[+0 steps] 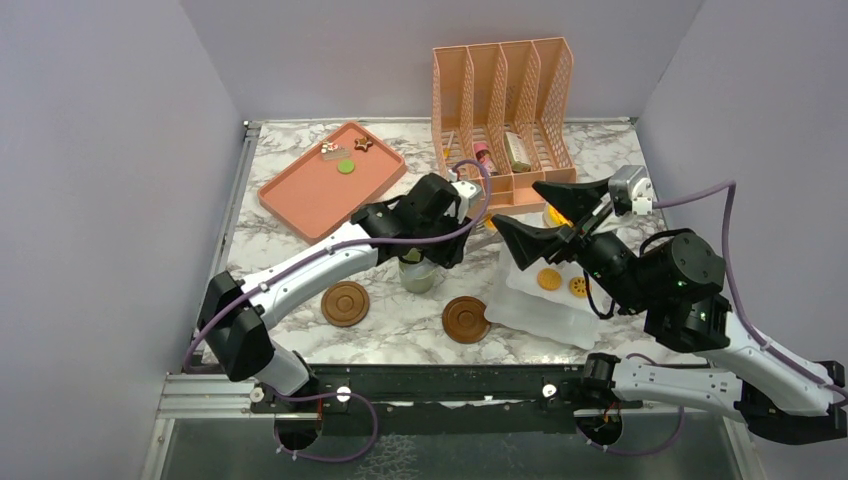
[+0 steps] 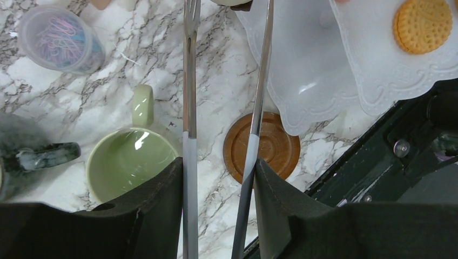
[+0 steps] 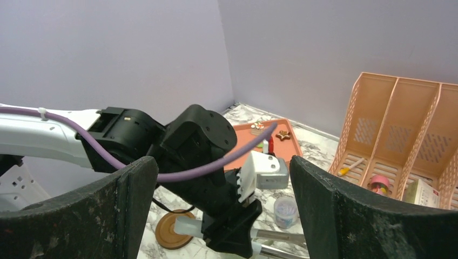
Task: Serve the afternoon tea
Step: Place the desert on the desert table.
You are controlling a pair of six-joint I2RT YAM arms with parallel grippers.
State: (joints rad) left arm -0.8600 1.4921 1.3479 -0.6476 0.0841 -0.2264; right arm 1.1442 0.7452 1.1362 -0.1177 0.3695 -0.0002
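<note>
Top view: two coasters (image 1: 345, 303) are lying bare and the pale green mug (image 1: 418, 275) is standing on marble between them, so serving looks barely begun. Right gripper (image 1: 545, 215) is hanging spread wide, empty. White tray (image 1: 530, 310) is holding two cookies (image 1: 549, 279); pink tray (image 1: 310, 195) is carrying a few more.

Left wrist: left gripper (image 2: 216, 172) is clamping metal tongs (image 2: 186, 162); the mug is sitting empty.

Right wrist: nothing is showing between its fingers.

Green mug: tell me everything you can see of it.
The green mug is pale, glossy, ceramic-looking, with one loop handle. It stands upright and empty on the marble table, between the two coasters but on neither, partly under the left arm in the top view. In the left wrist view a finger of the left gripper hides its near rim, and the tongs that gripper holds pass beside it. Only the table visibly touches it.
</note>
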